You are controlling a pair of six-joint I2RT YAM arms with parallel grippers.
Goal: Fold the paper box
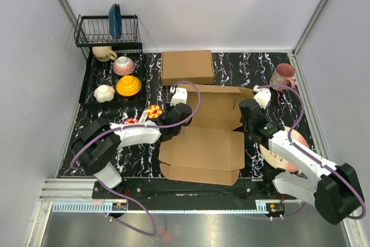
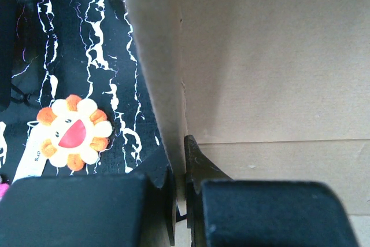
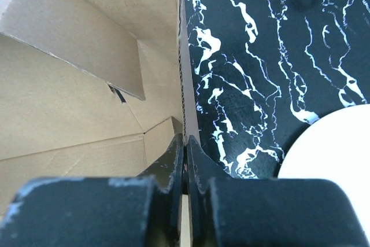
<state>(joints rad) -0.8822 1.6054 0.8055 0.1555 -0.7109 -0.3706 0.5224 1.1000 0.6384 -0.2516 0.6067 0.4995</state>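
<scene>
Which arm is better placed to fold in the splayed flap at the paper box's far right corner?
Right, probably. The right gripper pinches the right wall of the paper box beside that flap; the left gripper is clamped on the opposite wall.

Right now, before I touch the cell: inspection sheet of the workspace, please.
Surface: black white-veined tabletop.
Job's things: paper box part-folded, far side walls raised, near panel flat.
Clutter: formed box, dish rack, pink cup, flower toy, white plate beside the right wall.
Grippers: left gripper shut on the box's left wall; right gripper shut on its right wall.
Cables: purple cables loop over both arms.
Surroundings: white walls; nothing else seen.
</scene>
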